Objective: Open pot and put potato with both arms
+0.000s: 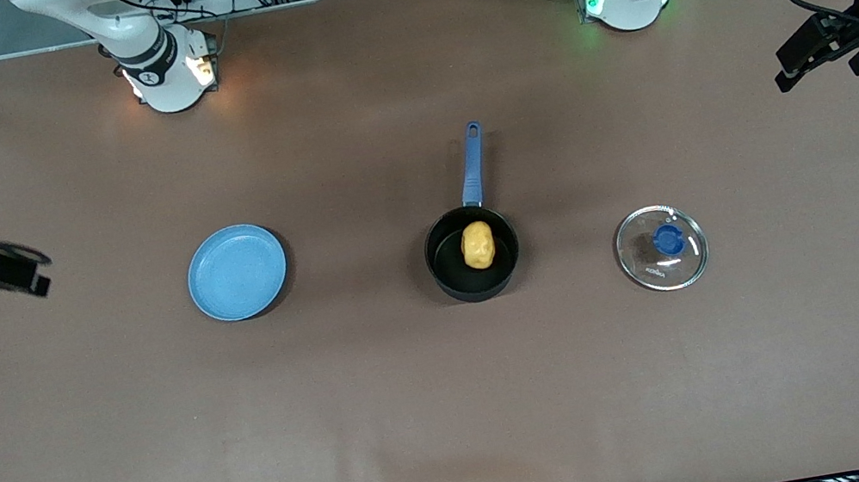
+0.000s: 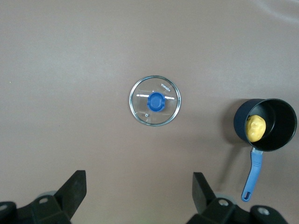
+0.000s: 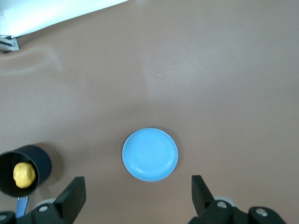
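Potato (image 1: 477,245) in pot (image 1: 472,255), lid (image 1: 662,247) off beside it; left gripper (image 1: 818,58) & right gripper (image 1: 8,275), both wide/empty, cut off at table ends.

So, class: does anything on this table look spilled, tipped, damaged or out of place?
Nothing stands out. The yellow potato sits inside the upright black saucepan, the glass lid lies flat beside it, and the empty blue plate is level.

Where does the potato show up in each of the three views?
Front view: potato inside the pot, mid-table.
Left wrist view: potato in the pot, beside the glass lid.
Right wrist view: potato in the pot, beside the blue plate.
Shared landmark: the pot.
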Robot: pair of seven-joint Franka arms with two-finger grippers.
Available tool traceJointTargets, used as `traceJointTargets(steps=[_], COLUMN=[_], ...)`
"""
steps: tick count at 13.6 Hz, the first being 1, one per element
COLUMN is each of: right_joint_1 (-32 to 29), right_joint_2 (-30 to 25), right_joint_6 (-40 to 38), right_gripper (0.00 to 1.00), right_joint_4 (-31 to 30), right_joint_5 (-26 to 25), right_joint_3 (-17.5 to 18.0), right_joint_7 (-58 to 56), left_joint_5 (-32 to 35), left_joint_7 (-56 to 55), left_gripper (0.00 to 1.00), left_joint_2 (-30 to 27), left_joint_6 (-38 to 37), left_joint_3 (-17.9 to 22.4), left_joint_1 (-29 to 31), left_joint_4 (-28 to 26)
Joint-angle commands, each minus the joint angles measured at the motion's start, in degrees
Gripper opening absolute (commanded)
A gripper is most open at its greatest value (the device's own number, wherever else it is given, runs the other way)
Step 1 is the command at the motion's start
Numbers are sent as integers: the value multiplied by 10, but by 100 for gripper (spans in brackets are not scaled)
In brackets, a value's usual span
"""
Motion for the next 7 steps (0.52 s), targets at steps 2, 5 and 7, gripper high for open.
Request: traceJointTargets(steps=[2,5,7], right_joint_1=[-20,-16,-21], right_joint_2=[-190,-255,-252], right_joint_6=[76,103,100], right_gripper=[100,100,100], right_joint_4=[-265,-357,-356], right_joint_5=[-8,-4,-5], right_joint_3=[9,-33,-45], right_joint_7=[-35,-126,-208], left_joint_5=[-11,-11,-8], left_joint_7=[14,14,13], left_gripper=[100,100,100], left_joint_2=[-2,-2,-2], left_joint_6=[3,3,3], left_joint_3=[2,2,0], left_joint_1=[1,1,-1], left_joint_4=[2,1,1])
